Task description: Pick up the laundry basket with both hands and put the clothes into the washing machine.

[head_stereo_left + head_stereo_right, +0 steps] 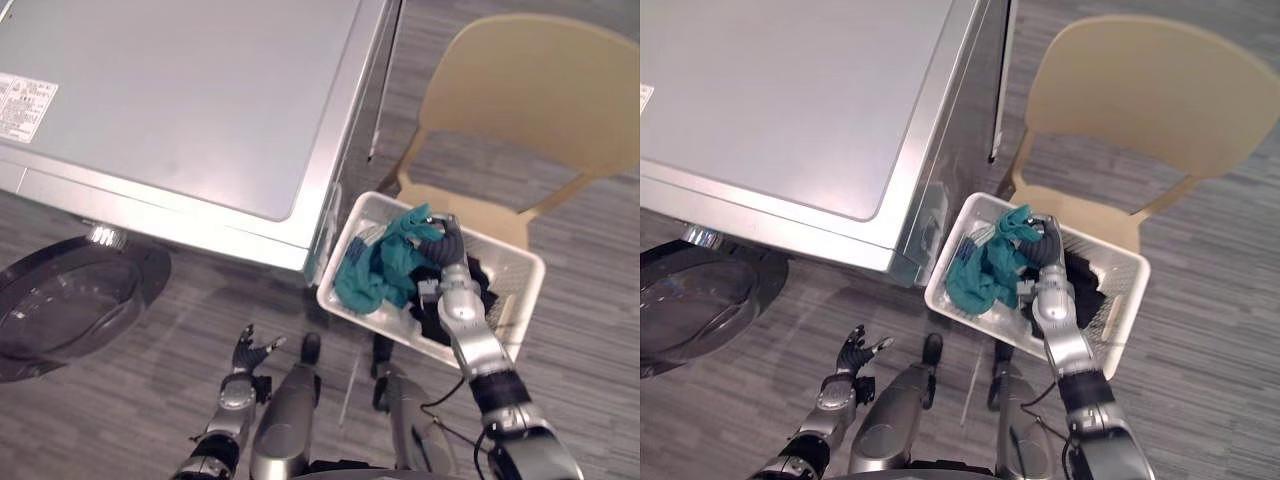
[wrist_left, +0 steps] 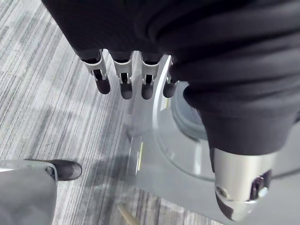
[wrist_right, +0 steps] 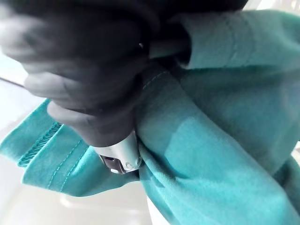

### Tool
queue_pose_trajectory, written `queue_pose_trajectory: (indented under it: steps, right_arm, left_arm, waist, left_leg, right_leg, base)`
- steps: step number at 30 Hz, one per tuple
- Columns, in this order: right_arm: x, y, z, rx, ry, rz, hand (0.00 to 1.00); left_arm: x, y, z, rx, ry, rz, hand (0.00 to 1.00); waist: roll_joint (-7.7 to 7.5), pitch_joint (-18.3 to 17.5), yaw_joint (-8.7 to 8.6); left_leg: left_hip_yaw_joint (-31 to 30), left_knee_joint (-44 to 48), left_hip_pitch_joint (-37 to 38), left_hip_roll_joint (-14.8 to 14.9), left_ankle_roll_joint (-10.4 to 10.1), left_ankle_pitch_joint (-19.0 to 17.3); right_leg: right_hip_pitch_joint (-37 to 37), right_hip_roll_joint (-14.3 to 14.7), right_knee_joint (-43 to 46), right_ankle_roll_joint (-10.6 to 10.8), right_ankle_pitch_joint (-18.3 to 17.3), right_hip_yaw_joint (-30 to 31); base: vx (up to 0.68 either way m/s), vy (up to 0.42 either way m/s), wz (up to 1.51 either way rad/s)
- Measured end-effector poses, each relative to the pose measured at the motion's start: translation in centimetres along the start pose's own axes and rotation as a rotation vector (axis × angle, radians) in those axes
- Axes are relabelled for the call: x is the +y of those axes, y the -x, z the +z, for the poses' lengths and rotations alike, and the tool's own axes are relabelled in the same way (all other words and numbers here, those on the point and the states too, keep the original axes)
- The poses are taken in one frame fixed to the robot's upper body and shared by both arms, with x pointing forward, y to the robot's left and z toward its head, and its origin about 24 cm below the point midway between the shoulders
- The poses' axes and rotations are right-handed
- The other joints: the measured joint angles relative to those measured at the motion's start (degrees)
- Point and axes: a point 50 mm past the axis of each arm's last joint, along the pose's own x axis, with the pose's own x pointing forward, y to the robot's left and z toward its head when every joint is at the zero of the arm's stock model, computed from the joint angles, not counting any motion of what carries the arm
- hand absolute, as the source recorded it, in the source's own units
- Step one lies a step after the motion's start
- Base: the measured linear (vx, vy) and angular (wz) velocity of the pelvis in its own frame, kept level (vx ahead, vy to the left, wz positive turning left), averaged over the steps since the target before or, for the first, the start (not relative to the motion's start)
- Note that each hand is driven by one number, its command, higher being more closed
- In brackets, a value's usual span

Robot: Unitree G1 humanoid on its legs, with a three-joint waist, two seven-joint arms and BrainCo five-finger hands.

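One basket [image 1: 352, 238] holds black clothes [image 1: 432, 322] — teal garment [image 1: 380, 270] pinched by right hand [image 1: 447, 245].

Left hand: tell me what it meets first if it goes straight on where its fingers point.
Probably the front of the washing machine, beside its open door. The left hand, fingers open, points across floor toward it; depth is unclear, so floor could come first.
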Motion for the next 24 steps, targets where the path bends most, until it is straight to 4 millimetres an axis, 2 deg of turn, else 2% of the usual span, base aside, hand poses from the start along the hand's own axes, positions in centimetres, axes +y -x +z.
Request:
queue_pose_trajectory:
  steps: [2,5,8,12,14,20,21,23,24]
  right_arm:
    - [-1.1,1.5,-0.1,0.006,-0.05,-0.034,1.0]
    - [-2.8,3.4,0.6,-0.034,-0.112,-0.058,1.0]
    - [-3.1,4.1,1.5,-0.075,-0.162,-0.036,1.0]
    - [-3.2,4.2,2.7,-0.128,-0.219,-0.003,1.0]
    - [-3.4,4.2,3.6,-0.166,-0.241,0.015,1.0]
    - [-3.2,4.0,4.7,-0.215,-0.279,0.095,1.0]
    - [-3.0,4.0,4.8,-0.215,-0.283,0.123,1.0]
    - [-2.6,4.0,4.9,-0.217,-0.298,0.167,1.0]
    - [-2.5,4.0,4.9,-0.215,-0.303,0.184,1.0]
  left_arm:
    - [0.0,0.6,-0.9,0.019,0.004,-0.004,0.0]
    - [0.2,1.7,-1.2,-0.01,0.016,-0.021,0.0]
    - [0.5,2.8,-0.9,-0.063,0.035,-0.031,0.0]
    - [0.1,4.7,-0.5,-0.131,0.042,-0.104,0.0]
    - [-0.6,5.9,-0.9,-0.133,0.061,-0.155,0.0]
    - [-1.7,8.7,0.8,-0.234,0.082,-0.313,0.0]
    - [-1.8,9.4,1.3,-0.256,0.074,-0.35,0.0]
    - [-1.9,10.1,0.8,-0.236,0.075,-0.404,0.0]
    - [-2.1,10.6,1.6,-0.264,0.09,-0.437,0.0]
  waist:
    - [-0.76,-2.0,-0.2]
    - [-1.05,-5.8,-0.43]
    - [-1.08,-8.7,-0.9]
    - [-0.84,-11.6,-1.37]
    - [-0.36,-12.4,-1.46]
    - [-0.28,-13.5,-1.15]
    - [-0.15,-14.2,-0.99]
    - [0.15,-15.4,-0.98]
    - [0.17,-15.8,-0.73]
  left_leg:
    - [0.1,-1.0,1.9,0.0,0.1,-0.1]
    - [0.1,-2.8,4.9,-0.1,0.2,-0.1]
    - [0.6,-4.1,8.0,-0.1,0.2,-0.1]
    - [2.3,-4.9,10.4,0.0,0.8,-0.5]
    - [3.3,-5.7,11.9,0.1,1.3,-1.0]
    - [3.7,-5.8,13.7,-0.3,1.5,-1.1]
    - [3.6,-5.9,14.2,-0.3,1.5,-1.1]
    - [3.5,-6.1,14.8,-0.3,1.5,-1.1]
    - [3.4,-6.1,15.2,-0.3,1.5,-1.1]
  right_leg:
    - [1.8,0.0,-1.0,-0.1,0.1,0.0]
    - [4.6,-0.1,-2.4,0.1,0.0,0.1]
    - [7.5,0.0,-4.1,0.1,0.0,0.9]
    - [9.6,0.2,-5.8,0.6,0.4,2.4]
    - [10.8,0.3,-6.8,1.0,0.7,3.1]
    - [13.0,0.0,-8.0,1.2,1.6,3.2]
    - [13.5,-0.1,-8.1,1.2,1.6,3.0]
    - [14.4,-0.1,-8.7,1.2,1.9,2.8]
    - [15.0,-0.1,-8.9,1.2,1.9,2.7]
  base:
    - [0.15,0.028,-0.02]
    - [0.14,0.032,-0.01]
    - [0.12,0.025,-0.12]
    - [0.04,0.022,-0.22]
    - [0.0,0.032,-0.23]
    - [-0.03,0.031,-0.01]
    - [0.0,0.0,0.0]
    - [-0.03,0.001,0.05]
    - [-0.03,-0.004,0.05]
